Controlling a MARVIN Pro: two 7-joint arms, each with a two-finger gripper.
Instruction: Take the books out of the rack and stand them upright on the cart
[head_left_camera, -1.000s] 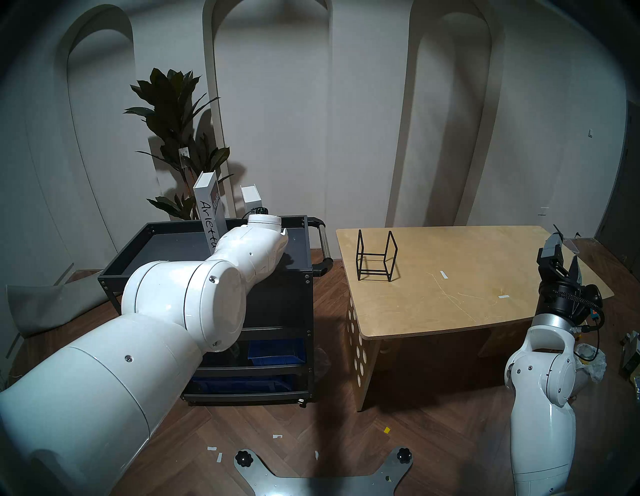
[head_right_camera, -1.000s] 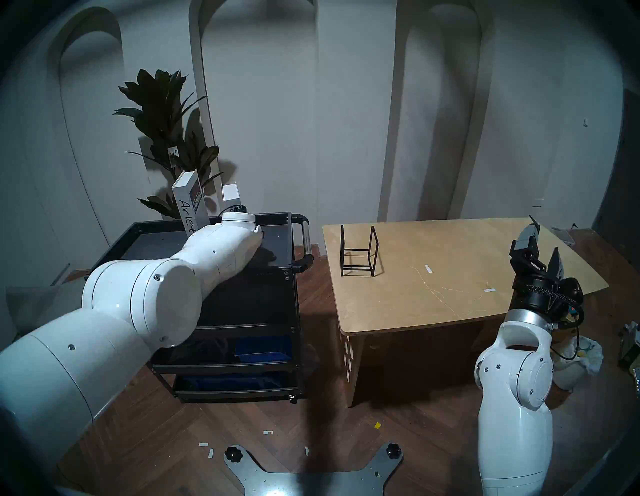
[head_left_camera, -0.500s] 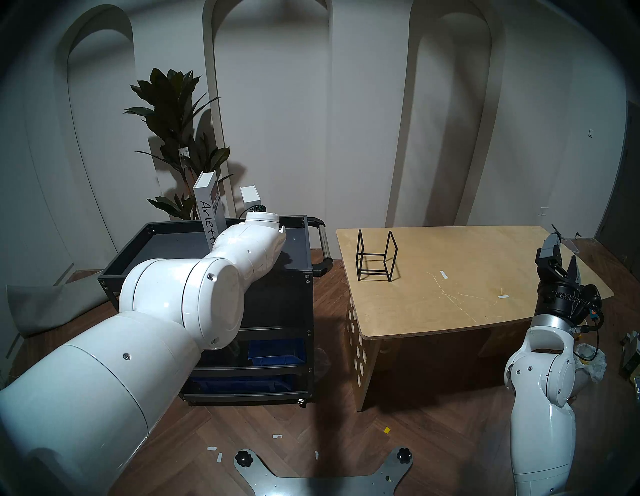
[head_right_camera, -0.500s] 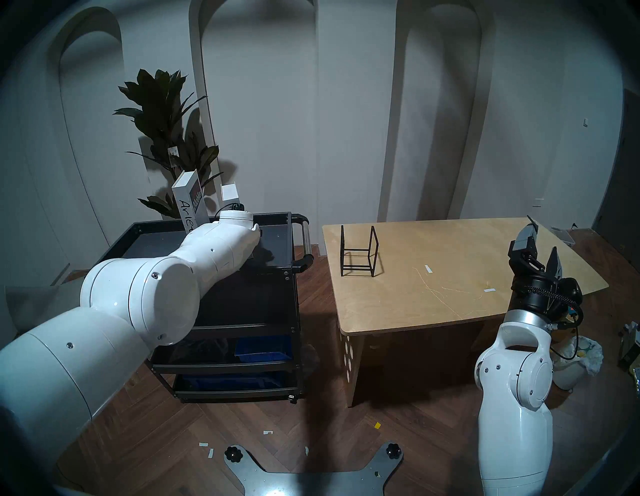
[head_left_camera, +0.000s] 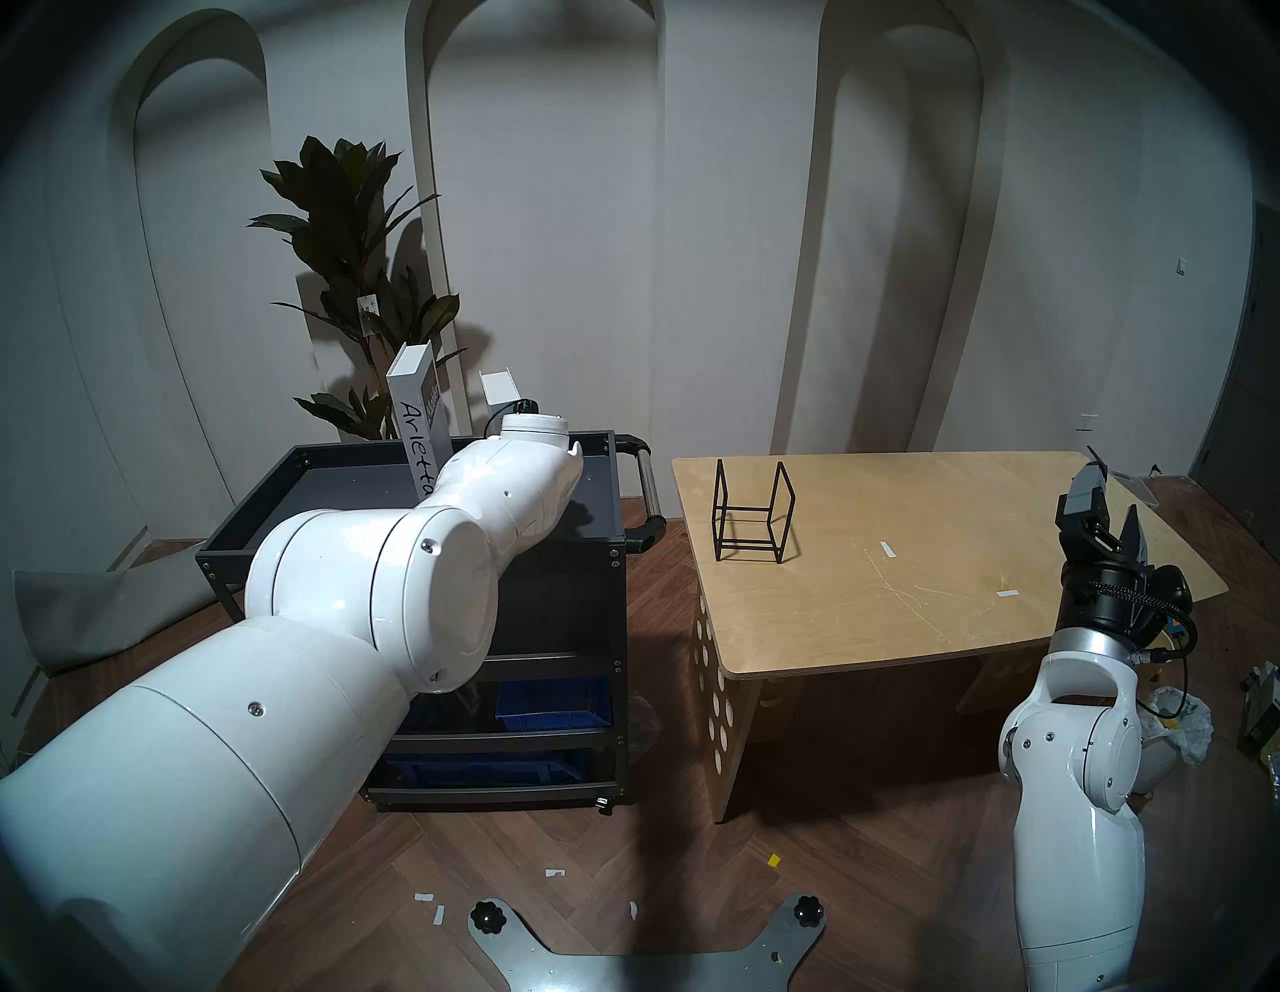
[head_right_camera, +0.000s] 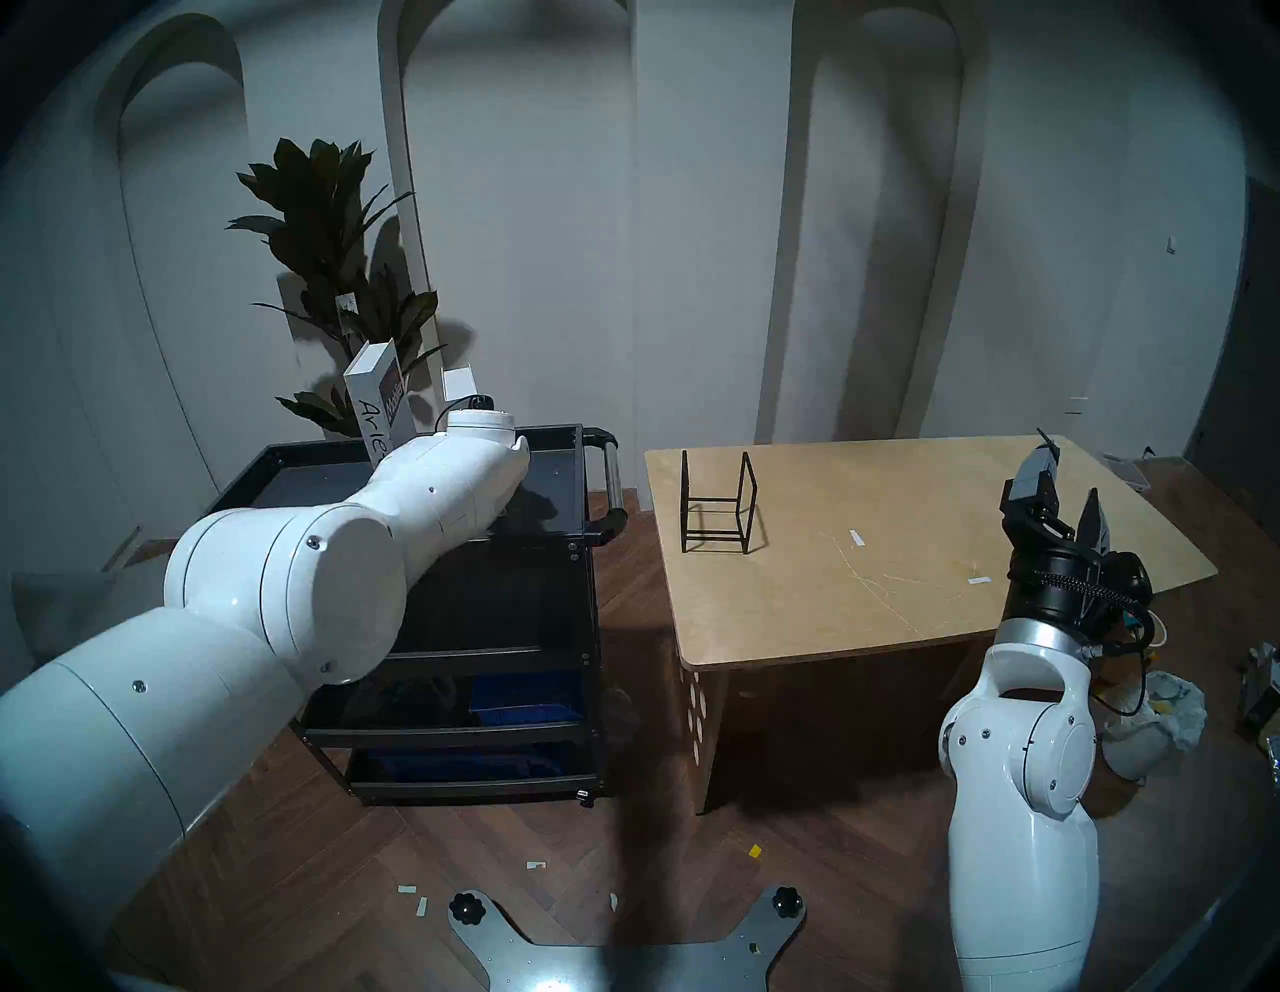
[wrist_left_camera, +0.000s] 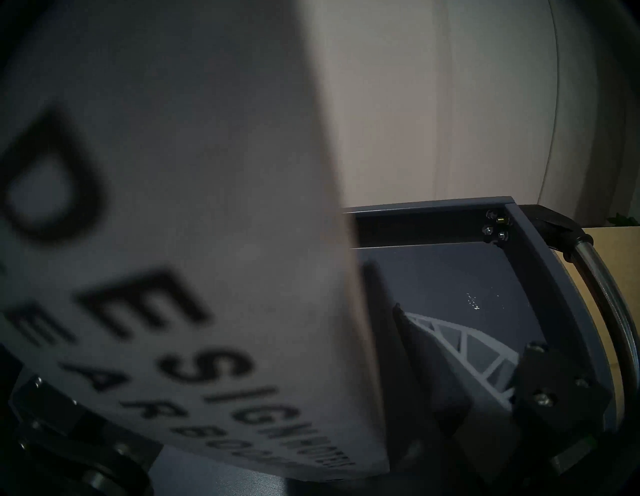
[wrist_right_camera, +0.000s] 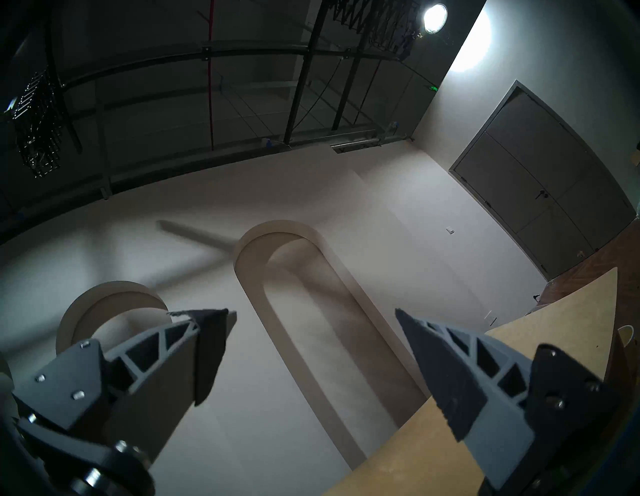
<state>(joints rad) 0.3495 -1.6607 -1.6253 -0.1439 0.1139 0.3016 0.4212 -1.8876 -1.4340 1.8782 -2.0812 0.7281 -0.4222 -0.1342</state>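
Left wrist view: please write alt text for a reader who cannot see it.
A white book with blurred black spine lettering fills the left of the frame, close to the camera. Right of it lies the dark grey cart tray with one grey finger of the left claw beside the book; a pale wall is behind.

The taller white book (head_left_camera: 418, 428), "Arletta" handwritten down its spine, stands tilted on the dark grey cart (head_left_camera: 596, 485). Just beside it stands the shorter white book (head_left_camera: 500, 393), its spine printed "DESIGNHOTELS". The black wire rack (head_left_camera: 753, 511) sits upright on the table (head_left_camera: 935, 568), well apart.
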